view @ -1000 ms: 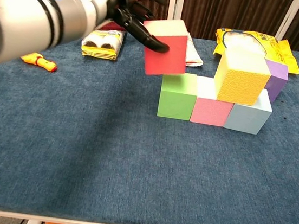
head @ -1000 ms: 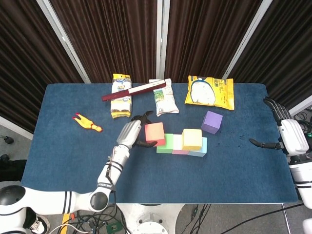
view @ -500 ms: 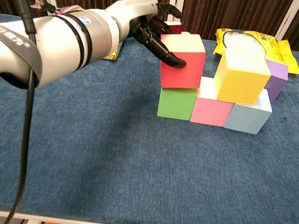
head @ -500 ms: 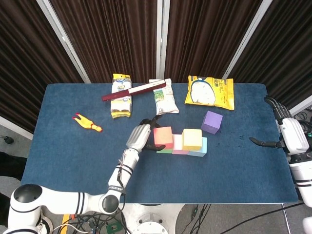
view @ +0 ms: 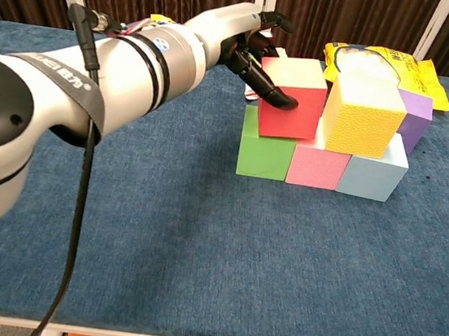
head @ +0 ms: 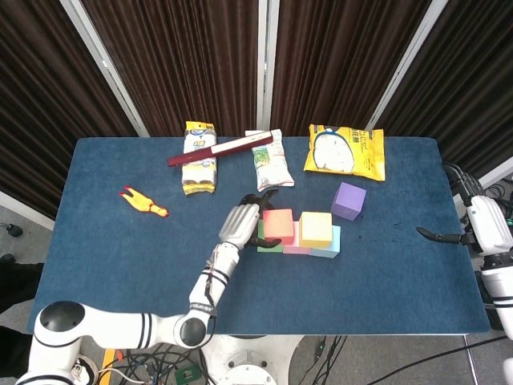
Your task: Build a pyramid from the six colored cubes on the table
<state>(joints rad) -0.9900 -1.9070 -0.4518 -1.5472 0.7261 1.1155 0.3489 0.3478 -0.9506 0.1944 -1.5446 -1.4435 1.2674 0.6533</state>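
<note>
Green [view: 264,154], pink [view: 317,165] and light blue [view: 373,175] cubes form a bottom row mid-table. A yellow cube [view: 362,114] sits on top, over the pink and light blue ones. My left hand [view: 252,44] grips a red cube [view: 291,97], which sits slightly tilted over the green and pink cubes, next to the yellow one; in the head view the hand [head: 242,224] is left of the red cube [head: 278,224]. A purple cube [head: 348,200] stands alone behind the row's right end. My right hand [head: 479,227] hovers at the table's right edge, fingers apart, holding nothing.
Along the far side lie a yellow snack bag [head: 345,151], a white-green packet [head: 268,160], a yellow-white packet [head: 199,157] with a dark red stick [head: 219,149] across it. A rubber chicken toy [head: 143,201] lies at the left.
My left hand carried the red cube rightward and down from above the green cube's left side onto the bottom row, beside the yellow cube. The right hand drifted slightly outward.
</note>
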